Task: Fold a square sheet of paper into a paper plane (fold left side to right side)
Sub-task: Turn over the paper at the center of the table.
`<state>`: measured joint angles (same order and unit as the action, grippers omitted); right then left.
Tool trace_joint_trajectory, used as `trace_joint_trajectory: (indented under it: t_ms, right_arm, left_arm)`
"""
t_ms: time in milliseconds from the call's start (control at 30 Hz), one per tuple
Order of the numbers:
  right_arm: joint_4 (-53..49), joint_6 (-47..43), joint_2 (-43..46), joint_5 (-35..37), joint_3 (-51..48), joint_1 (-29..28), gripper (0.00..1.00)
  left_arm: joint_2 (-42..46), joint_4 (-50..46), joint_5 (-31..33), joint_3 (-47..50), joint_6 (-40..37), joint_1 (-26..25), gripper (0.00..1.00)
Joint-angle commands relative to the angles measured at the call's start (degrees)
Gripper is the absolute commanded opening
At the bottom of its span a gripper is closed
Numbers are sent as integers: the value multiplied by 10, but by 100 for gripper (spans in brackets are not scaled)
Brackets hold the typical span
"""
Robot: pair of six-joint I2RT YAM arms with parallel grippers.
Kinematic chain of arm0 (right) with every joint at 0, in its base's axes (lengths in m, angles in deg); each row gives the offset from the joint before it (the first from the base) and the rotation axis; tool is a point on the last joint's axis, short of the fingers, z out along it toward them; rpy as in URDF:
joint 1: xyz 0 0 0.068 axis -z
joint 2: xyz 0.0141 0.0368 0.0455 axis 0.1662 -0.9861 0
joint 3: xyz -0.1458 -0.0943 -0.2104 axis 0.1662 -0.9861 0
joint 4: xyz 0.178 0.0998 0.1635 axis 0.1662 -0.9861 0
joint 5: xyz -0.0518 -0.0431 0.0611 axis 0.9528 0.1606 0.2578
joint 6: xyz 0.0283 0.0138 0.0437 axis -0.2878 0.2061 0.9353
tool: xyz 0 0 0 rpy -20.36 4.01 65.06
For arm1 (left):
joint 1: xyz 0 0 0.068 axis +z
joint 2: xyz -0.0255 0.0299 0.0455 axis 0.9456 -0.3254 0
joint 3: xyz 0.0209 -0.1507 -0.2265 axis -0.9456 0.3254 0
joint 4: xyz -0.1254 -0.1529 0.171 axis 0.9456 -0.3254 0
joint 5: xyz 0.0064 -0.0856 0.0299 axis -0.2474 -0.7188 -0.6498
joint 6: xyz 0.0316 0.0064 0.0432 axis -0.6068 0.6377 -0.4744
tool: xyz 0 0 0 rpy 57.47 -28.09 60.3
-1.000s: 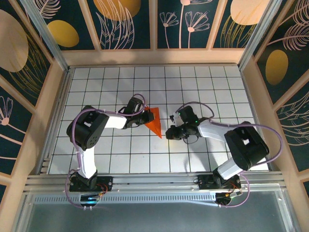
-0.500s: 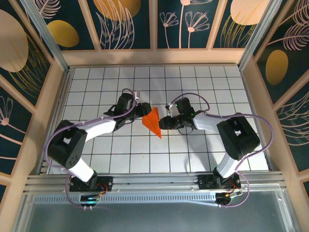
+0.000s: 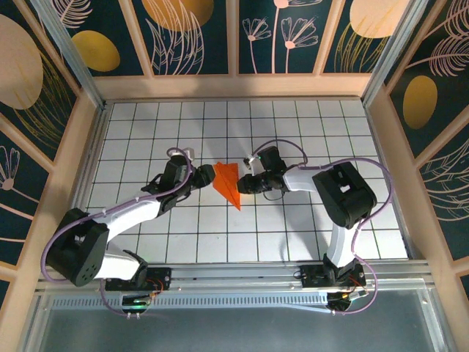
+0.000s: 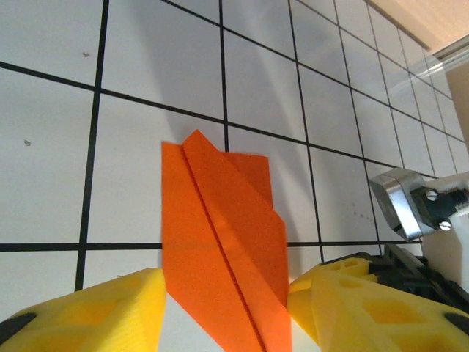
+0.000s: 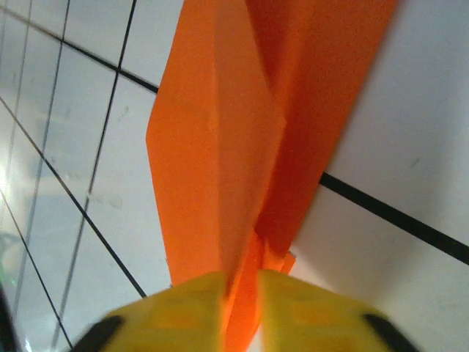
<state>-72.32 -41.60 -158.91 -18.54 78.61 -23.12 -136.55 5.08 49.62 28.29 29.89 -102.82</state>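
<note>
Around: you see the paper plane [image 3: 227,185] on the gridded table [image 3: 308,125], between both arms.
Left gripper [image 4: 223,293]: spread, fingers [image 4: 95,308] flanking the plane.
Right gripper [image 5: 240,282]: pinching the plane's raised fold.

- Left wrist view: the paper [image 4: 220,249] runs off the bottom edge, so its near tip is unseen.
- The yellow fingers [image 4: 95,312] of the left claw [image 4: 227,312] are cut off by that same edge.
- A grey metal block [image 4: 401,202] at the right edge is above one finger and partly out of frame.
- Right wrist view: the paper's far part is cut off by the top edge. Its near edge vanishes between the blurred fingers [image 5: 183,315] of the right claw [image 5: 240,297], which the bottom edge crops.
- A dark smear [image 5: 7,323] in the lower left corner is too blurred to identify.
- Top view: both claws are too small to judge finger spacing. The paper's side facing the bench's [image 3: 308,235] right edge is partly covered by the right claw.
</note>
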Motion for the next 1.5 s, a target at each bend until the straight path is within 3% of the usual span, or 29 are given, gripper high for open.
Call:
trace_joint_trajectory:
  t_ms: [0,100,433,500,667,967,1167,1467]
  right_arm:
    - [30,-10,27,3,8,-2,6]
    - [18,-23,62,8,8,6,0]
    - [55,-6,141,-51,-19,23,0]
    - [85,7,164,-72,-35,34,0]
    - [143,32,204,-138,-56,47,0]
    - [183,62,229,-218,-59,43,0]
    - [185,72,223,-243,-49,29,0]
    - [196,84,207,-257,-36,17,0]
  left_arm:
    - [31,6,22,11,0,3,58]
    - [54,12,26,18,3,5,63]
    - [115,55,-5,56,39,22,74]
    - [128,104,-43,85,68,41,80]
    - [132,352,-168,175,170,88,85]
    - [35,535,-316,153,222,88,78]
    - [-18,603,-358,131,247,88,68]
    - [-64,617,-371,108,252,87,56]
